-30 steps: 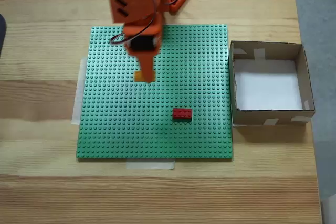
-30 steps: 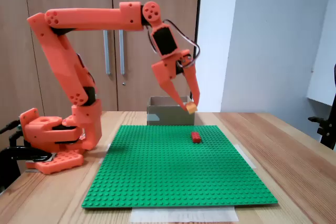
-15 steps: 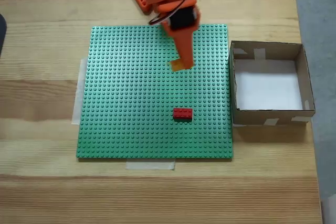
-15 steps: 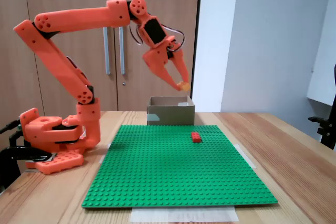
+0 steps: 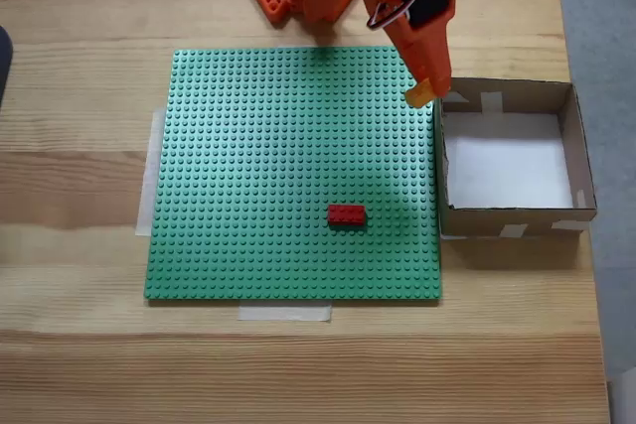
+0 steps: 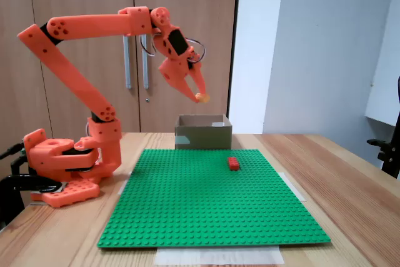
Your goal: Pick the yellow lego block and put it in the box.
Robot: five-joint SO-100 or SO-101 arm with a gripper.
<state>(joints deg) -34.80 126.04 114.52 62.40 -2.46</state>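
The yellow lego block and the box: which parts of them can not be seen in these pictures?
- The yellow lego block: the jaws cover part of it in both fixed views; its studs are too small to make out.
- The box: in the side fixed view its front wall hides the floor.

- Orange end effector [image 5: 421, 96] clamping the small yellow lego block [image 5: 420, 97], at the wall of the square brown cardboard box [image 5: 576, 146].
- Small red brick [image 5: 346, 213] on green studded baseplate [image 5: 248, 196].
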